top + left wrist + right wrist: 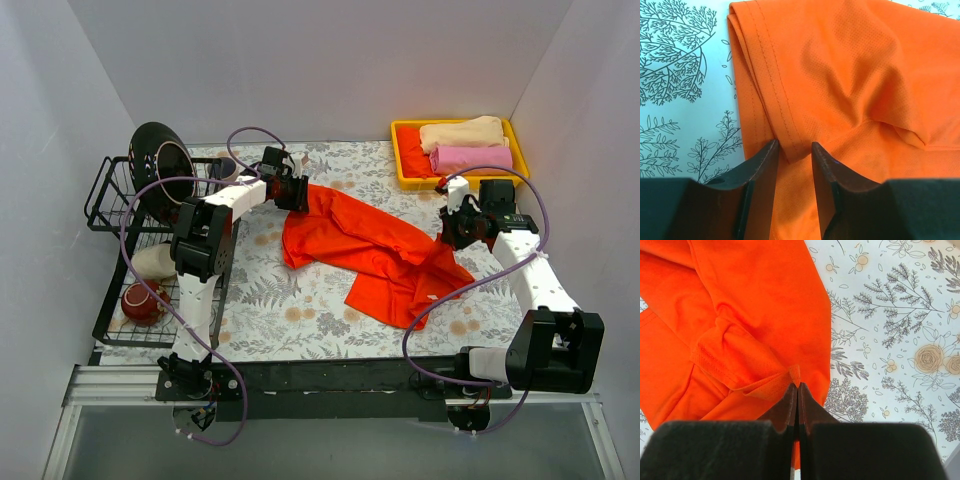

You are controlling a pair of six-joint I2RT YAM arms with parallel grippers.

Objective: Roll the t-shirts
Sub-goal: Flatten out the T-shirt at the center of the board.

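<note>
The floral surface (300, 310) carries the orange-red t-shirt (360, 240), crumpled across its middle and apparently drawn between two held points for flattening. Bare surface lies open toward the near edge; the yellow tray (450, 123) sits at the far right. The right gripper (797, 386) pinches a fold tight, while the left gripper (792, 147) stands narrowly parted around the hem.

1. The orange-red t-shirt (370, 250) is looking like soft, matt cloth, with tiny mesh holes and stitched seams.
2. The fingers (760, 170) of the left gripper (793, 145) are looking dark, smooth and a little shiny, like hard plastic.
3. The table cover (280, 310) is showing a smooth, flat print of leaves and flowers.
4. At 1 o'clock, the yellow tray (420, 183) is shining like smooth plastic. The beige roll (460, 133) and pink roll (470, 158) in it are looking soft and matt.
5. At 9 o'clock, the black rack (97, 215) is looking like thin metal wire.
</note>
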